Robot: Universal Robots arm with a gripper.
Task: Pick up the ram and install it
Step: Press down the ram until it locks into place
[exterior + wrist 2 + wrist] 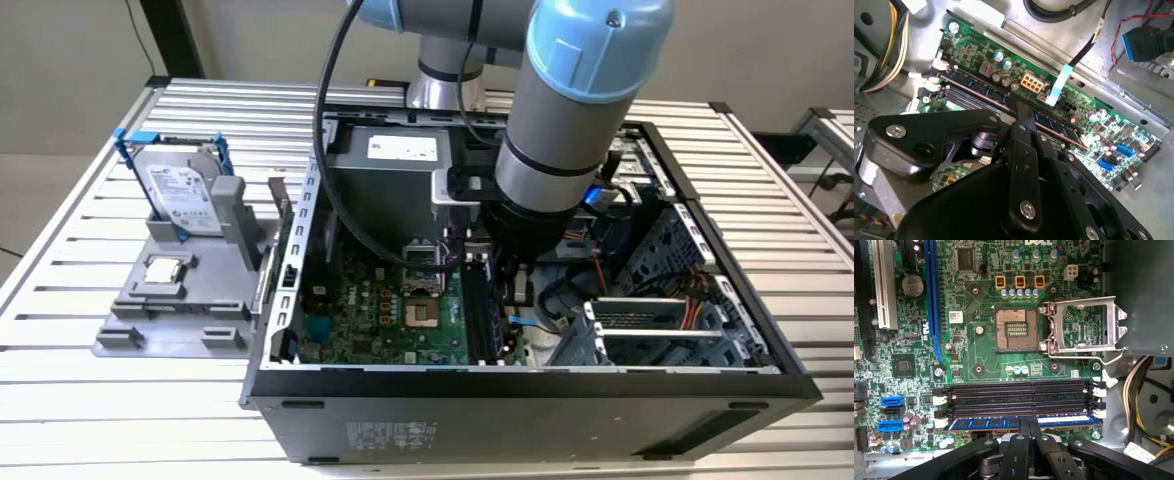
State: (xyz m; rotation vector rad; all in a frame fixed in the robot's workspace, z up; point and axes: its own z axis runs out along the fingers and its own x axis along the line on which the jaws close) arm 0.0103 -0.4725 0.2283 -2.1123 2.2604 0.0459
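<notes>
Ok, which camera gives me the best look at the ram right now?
The first wrist view: the ram lies lengthwise in a slot, with the gripper at its middle. The second wrist view shows it at a slant, partly behind the gripper. In the exterior view the arm partly covers it.

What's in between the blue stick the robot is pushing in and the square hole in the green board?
In the first wrist view, empty black memory slots lie between the ram and the processor socket.

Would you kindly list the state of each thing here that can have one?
Ram: standing in a memory slot, gripper on it.
Gripper: jaws closed on the ram's upper edge.
CPU socket: empty, its retention frame swung open.
Other memory slots: empty.
Case: side panel off, lying on its side.
Hard drive: upright in the grey holder outside the case.
</notes>
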